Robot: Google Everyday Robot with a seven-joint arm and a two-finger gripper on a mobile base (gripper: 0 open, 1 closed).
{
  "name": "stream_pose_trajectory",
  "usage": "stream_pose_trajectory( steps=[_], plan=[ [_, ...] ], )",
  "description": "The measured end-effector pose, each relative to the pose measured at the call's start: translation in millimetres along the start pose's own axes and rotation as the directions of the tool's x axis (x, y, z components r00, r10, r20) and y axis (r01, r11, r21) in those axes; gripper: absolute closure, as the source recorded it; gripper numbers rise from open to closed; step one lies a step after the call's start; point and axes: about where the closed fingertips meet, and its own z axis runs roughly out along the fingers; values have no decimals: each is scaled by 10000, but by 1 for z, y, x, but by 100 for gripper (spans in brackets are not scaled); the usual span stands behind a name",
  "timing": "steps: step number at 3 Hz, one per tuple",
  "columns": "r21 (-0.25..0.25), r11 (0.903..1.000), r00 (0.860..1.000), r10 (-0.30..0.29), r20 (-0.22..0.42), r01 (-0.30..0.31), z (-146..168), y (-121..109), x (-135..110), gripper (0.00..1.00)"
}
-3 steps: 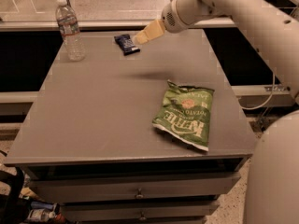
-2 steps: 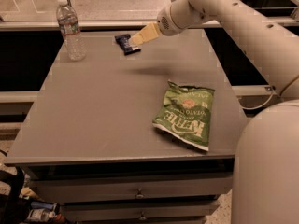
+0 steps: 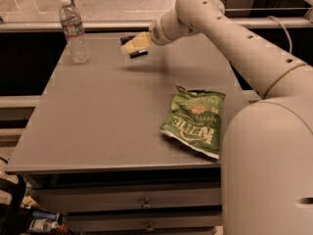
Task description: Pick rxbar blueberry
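The rxbar blueberry [image 3: 138,54] is a small dark navy bar lying at the far middle of the grey table [image 3: 107,121]. Only its dark ends show on either side of my gripper. My gripper [image 3: 133,46], with pale yellow tips, is down right over the bar at the end of the white arm [image 3: 230,33], which reaches in from the right. I cannot tell whether it touches the bar.
A clear plastic water bottle [image 3: 74,31] stands at the table's far left corner, left of the gripper. A large green Kettle chip bag [image 3: 194,120] lies near the right front. Drawers [image 3: 146,202] sit under the table's front edge.
My gripper has moved left and down, from beside the bar's right end to right over it, covering most of it. The bottle and chip bag have not moved.
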Motion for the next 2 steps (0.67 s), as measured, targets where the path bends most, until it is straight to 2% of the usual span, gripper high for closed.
stream_pose_trajectory(
  steps=[1,2],
  plan=[
    [-39,9999,9998,157,95,-157,23,2,4,0],
    [201,9992,9994,332,30,-333,39,-3,12,0]
  ],
)
